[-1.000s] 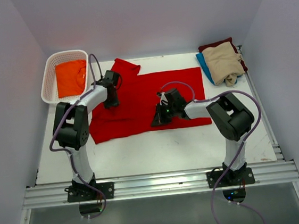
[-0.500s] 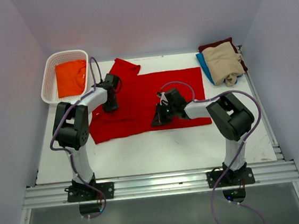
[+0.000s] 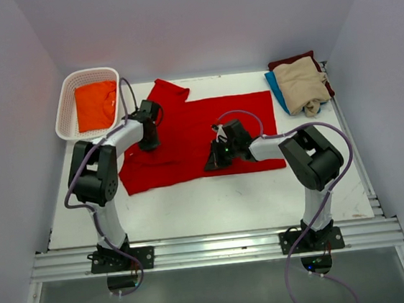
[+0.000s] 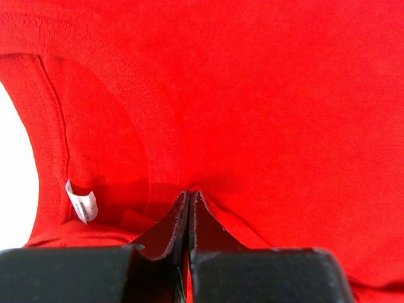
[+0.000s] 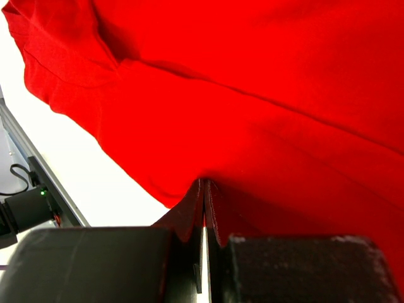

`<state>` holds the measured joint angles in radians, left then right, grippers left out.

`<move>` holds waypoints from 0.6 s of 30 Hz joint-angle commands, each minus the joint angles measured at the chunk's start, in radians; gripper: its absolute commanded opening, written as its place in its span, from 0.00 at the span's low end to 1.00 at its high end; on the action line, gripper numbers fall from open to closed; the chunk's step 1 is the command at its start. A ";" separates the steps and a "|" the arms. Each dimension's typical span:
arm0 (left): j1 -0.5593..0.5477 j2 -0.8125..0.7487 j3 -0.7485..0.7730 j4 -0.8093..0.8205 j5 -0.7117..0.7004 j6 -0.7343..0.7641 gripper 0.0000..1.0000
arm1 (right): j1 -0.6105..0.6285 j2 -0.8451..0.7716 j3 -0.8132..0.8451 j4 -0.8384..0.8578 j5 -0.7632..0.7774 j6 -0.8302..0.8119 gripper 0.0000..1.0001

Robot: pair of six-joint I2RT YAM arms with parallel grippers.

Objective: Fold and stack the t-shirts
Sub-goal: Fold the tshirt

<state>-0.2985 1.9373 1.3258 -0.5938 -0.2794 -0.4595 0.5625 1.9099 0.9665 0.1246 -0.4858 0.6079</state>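
A large red t-shirt (image 3: 200,130) lies spread across the middle of the table. My left gripper (image 3: 149,140) is down on its left part, near the collar. In the left wrist view its jaws are shut, pinching a ridge of red cloth (image 4: 265,113) at their tips, with the small white tag (image 4: 82,203) to their left. My right gripper (image 3: 213,163) sits low at the shirt's front hem; its jaws are shut on the red t-shirt's edge (image 5: 164,145). A beige t-shirt (image 3: 302,87) tops a pile at the back right, over a maroon one (image 3: 290,61) and a blue one (image 3: 275,86).
A white slotted basket (image 3: 66,93) stands at the back left with an orange t-shirt (image 3: 96,105) inside. White walls close in on three sides. A metal rail (image 3: 212,250) runs along the near edge, where both arm bases are bolted.
My left gripper has shut on the red cloth near the collar, and the shirt's left edge has shifted slightly. The right arm has not moved.
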 commanded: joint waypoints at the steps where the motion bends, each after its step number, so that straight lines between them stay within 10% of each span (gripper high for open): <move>1: 0.010 -0.080 0.001 0.054 0.043 0.022 0.00 | -0.004 0.044 -0.031 -0.080 0.096 -0.050 0.00; 18: 0.010 -0.015 0.202 0.101 0.120 0.110 0.00 | -0.004 0.052 -0.032 -0.080 0.090 -0.048 0.00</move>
<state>-0.2966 1.8816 1.4673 -0.5320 -0.1833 -0.3935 0.5617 1.9114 0.9665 0.1257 -0.4892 0.6083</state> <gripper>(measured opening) 0.009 0.008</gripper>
